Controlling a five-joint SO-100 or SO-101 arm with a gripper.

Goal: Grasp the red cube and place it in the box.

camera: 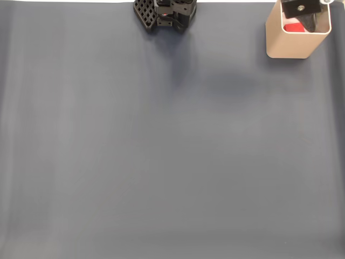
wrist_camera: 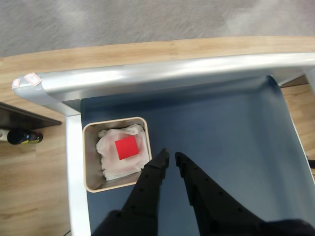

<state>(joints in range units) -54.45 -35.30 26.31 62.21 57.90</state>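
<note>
The red cube [wrist_camera: 127, 147] lies inside the tan box [wrist_camera: 88, 162] on crumpled white paper [wrist_camera: 110, 164]. In the wrist view my black gripper [wrist_camera: 171, 156] hangs above the mat just right of the box, its fingers nearly touching with nothing between them. In the fixed view the box [camera: 288, 46] stands at the far right corner, a patch of the red cube [camera: 294, 27] shows inside it, and the gripper [camera: 308, 21] hovers over its opening.
The arm's black base [camera: 164, 13] sits at the top middle of the dark blue-grey mat [camera: 161, 151]. A silver table rim [wrist_camera: 162, 73] borders the mat, with wooden floor beyond and a dark bottle [wrist_camera: 19, 136] on the left.
</note>
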